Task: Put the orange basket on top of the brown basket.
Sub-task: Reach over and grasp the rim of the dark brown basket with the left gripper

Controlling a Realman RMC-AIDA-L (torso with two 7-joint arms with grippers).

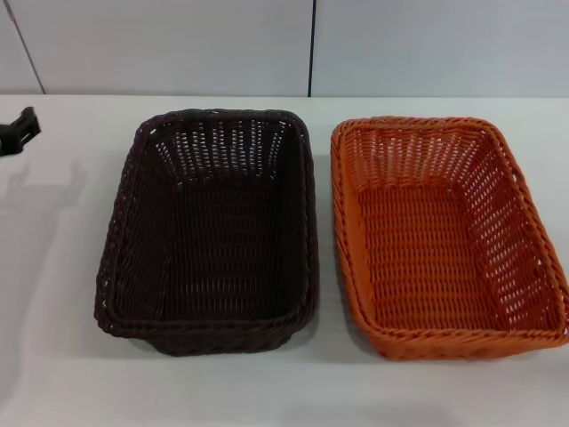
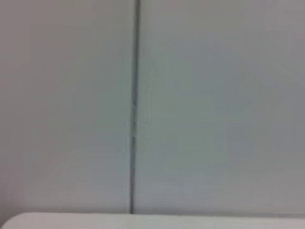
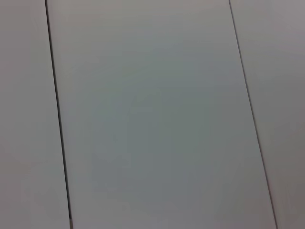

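Note:
The brown basket (image 1: 213,231) stands on the white table (image 1: 62,294), left of centre in the head view. The orange basket (image 1: 442,233) stands right beside it on the right, a narrow gap between them. Both are upright and empty. My left gripper (image 1: 20,131) shows only as a black tip at the far left edge, well away from both baskets. My right gripper is out of view. Both wrist views show mostly wall panels.
A pale panelled wall (image 1: 311,44) runs behind the table's far edge. The left wrist view shows the wall and a strip of the table edge (image 2: 143,222). The right wrist view shows wall panels (image 3: 152,114) with dark seams.

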